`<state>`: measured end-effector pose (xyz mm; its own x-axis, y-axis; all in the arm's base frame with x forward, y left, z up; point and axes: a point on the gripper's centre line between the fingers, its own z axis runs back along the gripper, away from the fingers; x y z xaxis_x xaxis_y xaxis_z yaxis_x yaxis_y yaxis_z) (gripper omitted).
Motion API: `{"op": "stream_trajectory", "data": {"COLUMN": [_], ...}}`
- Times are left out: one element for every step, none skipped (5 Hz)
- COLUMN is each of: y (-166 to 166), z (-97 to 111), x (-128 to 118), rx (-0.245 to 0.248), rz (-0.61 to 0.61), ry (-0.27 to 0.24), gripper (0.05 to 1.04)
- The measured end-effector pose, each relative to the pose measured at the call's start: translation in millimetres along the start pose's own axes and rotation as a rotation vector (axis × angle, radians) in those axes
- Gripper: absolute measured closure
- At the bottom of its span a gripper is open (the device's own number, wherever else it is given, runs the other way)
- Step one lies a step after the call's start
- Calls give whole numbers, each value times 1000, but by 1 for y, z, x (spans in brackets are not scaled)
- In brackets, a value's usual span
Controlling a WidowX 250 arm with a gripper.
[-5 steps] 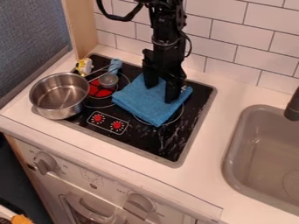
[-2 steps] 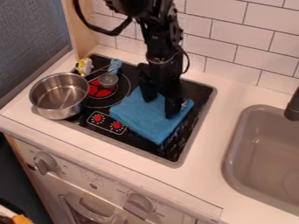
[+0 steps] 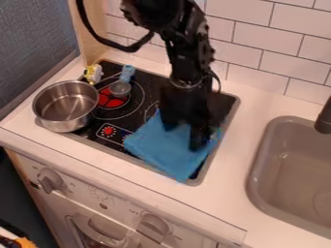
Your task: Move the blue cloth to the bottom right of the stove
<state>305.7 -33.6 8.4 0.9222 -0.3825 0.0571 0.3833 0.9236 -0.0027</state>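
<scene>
The black gripper (image 3: 184, 137) is down on the blue cloth (image 3: 166, 151), its two fingers spread apart over the upper right half of the cloth and touching it. Folded and flat, the cloth lies on the lower right part of the black stove (image 3: 123, 72). Its bottom corner comes to the stove's front edge, and its left corner partly covers the control knobs. The arm and gripper hide the stove surface behind the cloth.
A steel pot (image 3: 66, 105) stands at the stove's left side. A small strainer (image 3: 120, 89) with a blue handle and a yellow-and-white toy (image 3: 93, 73) lie at the back left. To the right is a grey sink (image 3: 291, 169) with a dark faucet (image 3: 324, 118).
The gripper and the cloth have moved together across the stove toward its front right corner. Part of the right rear burner ring is uncovered behind the cloth. The pot has stayed put.
</scene>
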Motion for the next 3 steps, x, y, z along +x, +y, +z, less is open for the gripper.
{"op": "stream_trajectory", "data": {"y": [-20, -25, -27], "z": [0, 0, 6], "x": [-8, -11, -13], "rx": [-19, -27, -23], "rz": [-34, -46, -59], "ry": [18, 19, -17], "gripper": [84, 84, 84]}}
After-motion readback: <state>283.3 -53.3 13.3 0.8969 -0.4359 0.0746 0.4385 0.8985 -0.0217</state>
